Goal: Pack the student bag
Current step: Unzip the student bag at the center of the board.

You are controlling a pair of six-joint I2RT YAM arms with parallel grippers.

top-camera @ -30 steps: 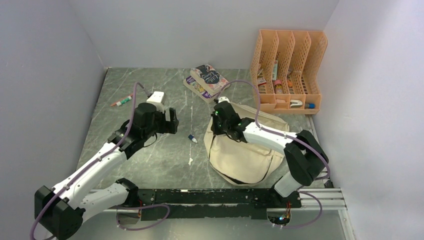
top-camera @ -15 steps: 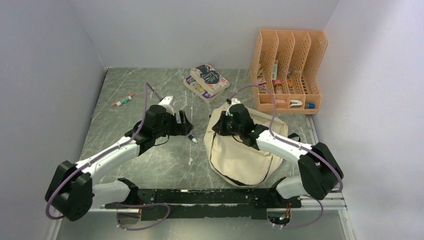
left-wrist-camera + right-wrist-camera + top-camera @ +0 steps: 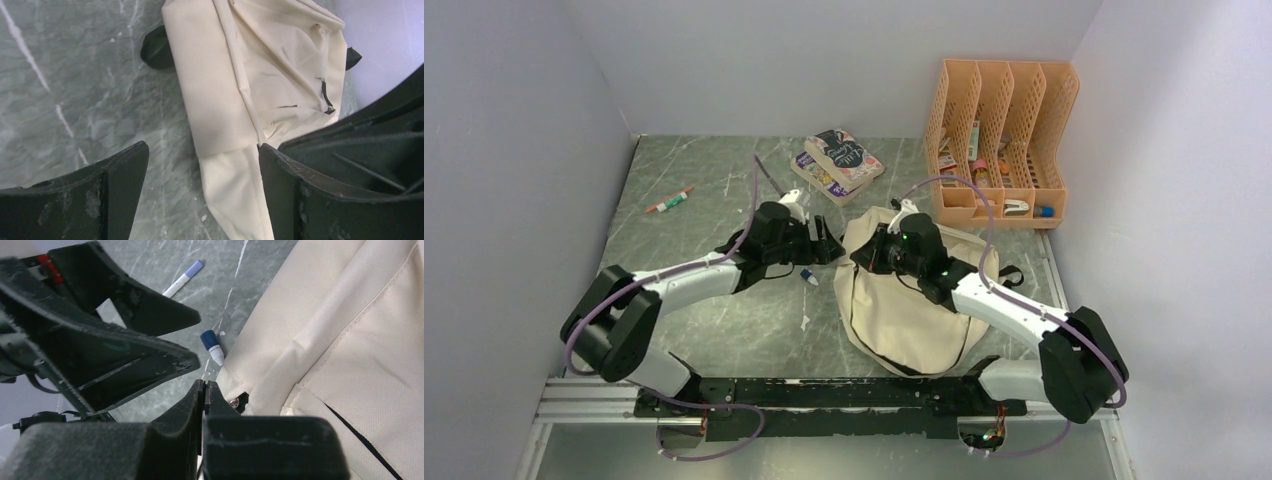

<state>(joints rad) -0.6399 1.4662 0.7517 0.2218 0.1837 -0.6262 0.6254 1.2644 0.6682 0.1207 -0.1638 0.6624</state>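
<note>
The student bag (image 3: pixel 914 310), a cream fabric backpack with black zippers, lies on the table right of centre. My right gripper (image 3: pixel 871 255) is at its top left corner. In the right wrist view it (image 3: pixel 205 382) is shut on a thin dark tab, with the metal zipper slider (image 3: pixel 235 401) just beside its fingertip. My left gripper (image 3: pixel 832 245) stands open just left of that corner. In the left wrist view a cream fold of the bag (image 3: pixel 235 190) lies between its open fingers (image 3: pixel 202 150), against the right one.
A small blue-capped tube (image 3: pixel 809 277) lies by the bag's left edge. A pen (image 3: pixel 182 279) lies farther out. A red and green marker (image 3: pixel 669 202) is at far left. Books (image 3: pixel 839 160) and an orange file organizer (image 3: pixel 999 140) stand at the back.
My left arm has swung right, from the middle left of the table to the bag's corner, jaws narrowing slightly. The right gripper has risen, and the bag's top corner went with it.
</note>
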